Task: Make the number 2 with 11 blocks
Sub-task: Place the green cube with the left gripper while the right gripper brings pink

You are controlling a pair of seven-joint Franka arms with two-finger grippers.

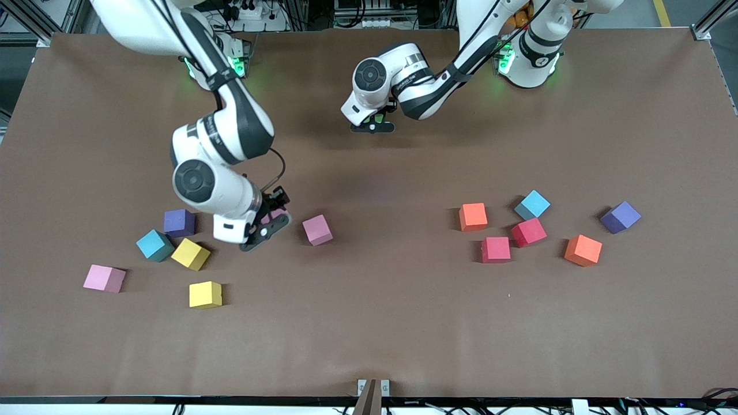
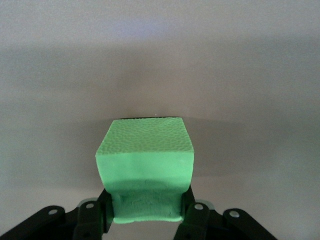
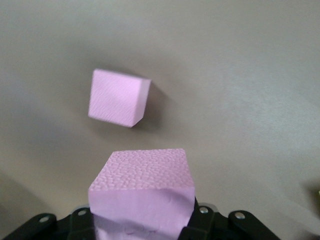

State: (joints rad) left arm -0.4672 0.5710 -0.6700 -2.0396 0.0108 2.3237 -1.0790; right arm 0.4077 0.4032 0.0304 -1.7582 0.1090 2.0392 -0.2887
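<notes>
Left gripper [image 1: 373, 122] is clenched on a green block [image 2: 145, 167], up over bare bench [image 1: 369, 334] near the robot bases; in the left wrist view its fingers [image 2: 106, 212] pinch the block's lower sides. Right gripper [image 1: 268, 223] is grasping a pink block [image 3: 142, 192], high over the bench toward the right arm's end. Just beside it a second pink block [image 1: 317, 229] sits on the bench. Near the right gripper: purple block [image 1: 179, 222], teal-blue block [image 1: 154, 245], two yellow blocks [image 1: 191, 253] [image 1: 205, 294], another pink block [image 1: 104, 278]. Toward the left arm's end: two orange blocks [image 1: 473, 217] [image 1: 583, 250], two red blocks [image 1: 496, 249] [image 1: 528, 231], sky-blue block [image 1: 532, 204], purple block [image 1: 620, 217]. All loose, scattered, no digit 2 formed.
</notes>
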